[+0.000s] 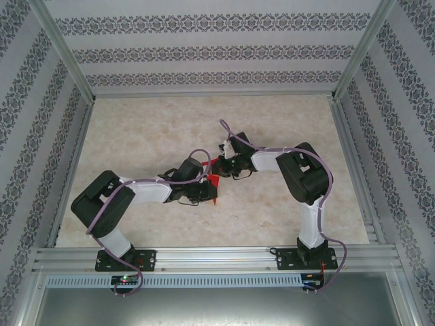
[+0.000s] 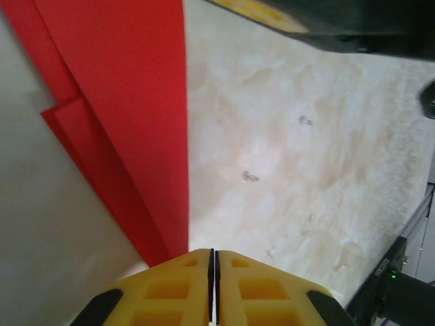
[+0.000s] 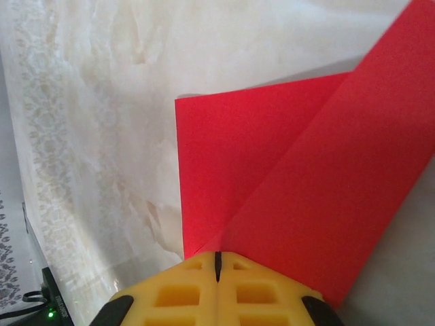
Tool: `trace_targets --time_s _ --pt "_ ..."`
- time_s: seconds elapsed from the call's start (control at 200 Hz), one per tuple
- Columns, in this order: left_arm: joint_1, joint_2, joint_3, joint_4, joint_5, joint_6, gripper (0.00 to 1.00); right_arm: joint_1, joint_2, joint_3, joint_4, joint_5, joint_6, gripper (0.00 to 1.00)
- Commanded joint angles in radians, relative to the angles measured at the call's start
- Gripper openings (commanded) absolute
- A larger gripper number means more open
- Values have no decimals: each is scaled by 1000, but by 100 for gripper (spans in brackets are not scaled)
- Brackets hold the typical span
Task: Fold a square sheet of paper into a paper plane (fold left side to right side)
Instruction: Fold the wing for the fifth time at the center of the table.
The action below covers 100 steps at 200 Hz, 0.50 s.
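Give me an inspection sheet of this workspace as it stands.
Surface: beige marbled table, a few faint marks.
Job's things: bright red square sheet of paper, partly folded, between the grippers.
Clutter: nothing seen.
Grippers: left gripper slightly open, tips at the paper's edge; right gripper shut, seemingly pinching the paper's corner.
Cables: purple cables run along both arms.
Surroundings: patterned wallpaper walls, aluminium frame.

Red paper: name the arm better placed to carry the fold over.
Right, probably. The right hand is shut at the red paper's folded flap, seemingly pinching it. The left hand is slightly open over its edge, apparently holding nothing.
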State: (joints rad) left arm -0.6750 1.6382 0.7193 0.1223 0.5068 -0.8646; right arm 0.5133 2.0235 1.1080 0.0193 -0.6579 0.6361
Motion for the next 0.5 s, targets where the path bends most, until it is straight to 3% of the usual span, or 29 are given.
trace_targets --time_s 0.0,0.25,0.495 --pt "-17 -62 6 -54 -3 17 15 6 23 20 -95 69 -56 2" --pt "-23 -28 38 -24 92 -35 19 11 22 32 -106 72 -59 2" --pt "-38 52 61 -23 74 -34 19 18 26 42 -127 76 -69 2"
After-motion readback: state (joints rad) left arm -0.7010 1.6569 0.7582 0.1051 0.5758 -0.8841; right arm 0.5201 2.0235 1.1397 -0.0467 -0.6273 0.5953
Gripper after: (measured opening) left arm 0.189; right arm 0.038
